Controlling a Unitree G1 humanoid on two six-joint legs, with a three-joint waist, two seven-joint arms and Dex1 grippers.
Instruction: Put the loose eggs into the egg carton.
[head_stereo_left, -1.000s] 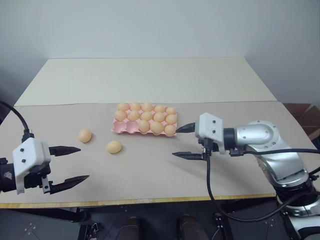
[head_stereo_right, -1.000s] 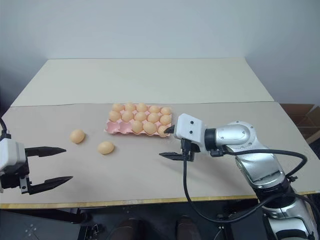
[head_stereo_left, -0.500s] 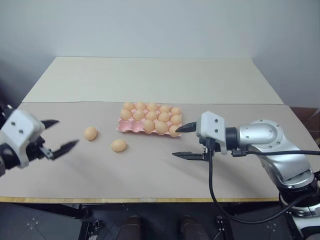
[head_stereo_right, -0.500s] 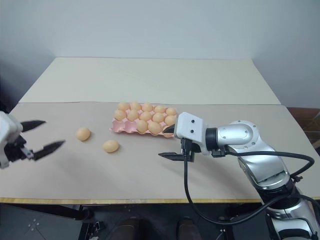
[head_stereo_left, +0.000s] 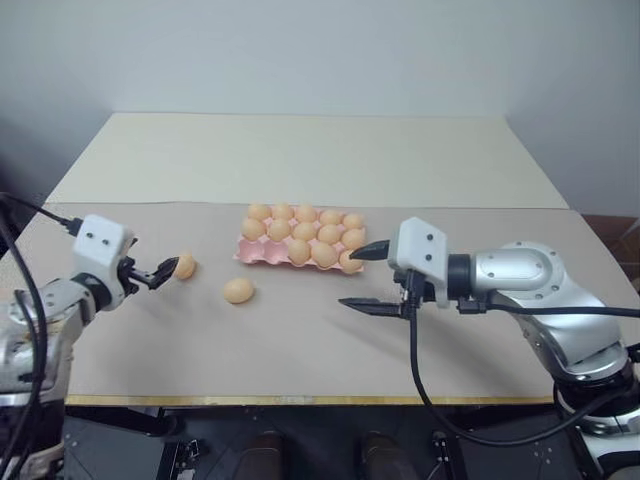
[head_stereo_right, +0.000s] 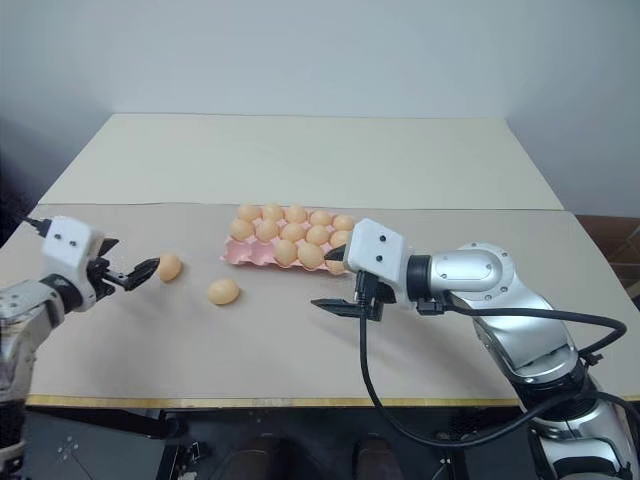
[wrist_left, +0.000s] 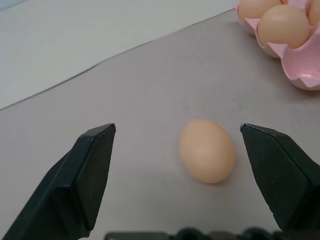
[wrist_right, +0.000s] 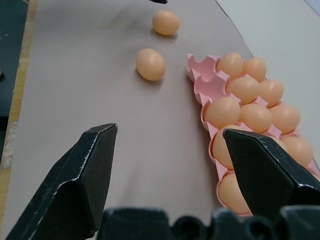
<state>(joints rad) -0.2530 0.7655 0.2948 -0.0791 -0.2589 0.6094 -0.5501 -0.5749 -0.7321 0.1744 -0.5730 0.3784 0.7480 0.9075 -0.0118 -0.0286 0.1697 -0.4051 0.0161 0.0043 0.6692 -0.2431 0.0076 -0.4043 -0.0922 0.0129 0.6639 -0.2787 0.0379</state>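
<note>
Two loose eggs lie on the tan mat left of the egg carton (head_stereo_left: 246, 256): one egg (head_stereo_left: 185, 265) further left, the other egg (head_stereo_left: 238, 290) nearer the carton. The pink carton holds many eggs, and its left end shows empty cups (wrist_right: 209, 82). My left gripper (head_stereo_left: 161, 272) is open and low over the mat. In the left wrist view the left egg (wrist_left: 207, 150) lies between its spread fingers (wrist_left: 92, 170), untouched. My right gripper (head_stereo_left: 358, 277) hangs open by the carton's near right corner, holding nothing.
The tan mat (head_stereo_left: 300, 340) covers the near half of the table, and a paler tabletop (head_stereo_left: 300, 160) lies behind it. The table's front edge (head_stereo_left: 300, 400) runs well short of both grippers.
My left gripper has swung forward from the near left edge, rolled, and come up to the left egg. The right gripper, eggs and carton have stayed put.
</note>
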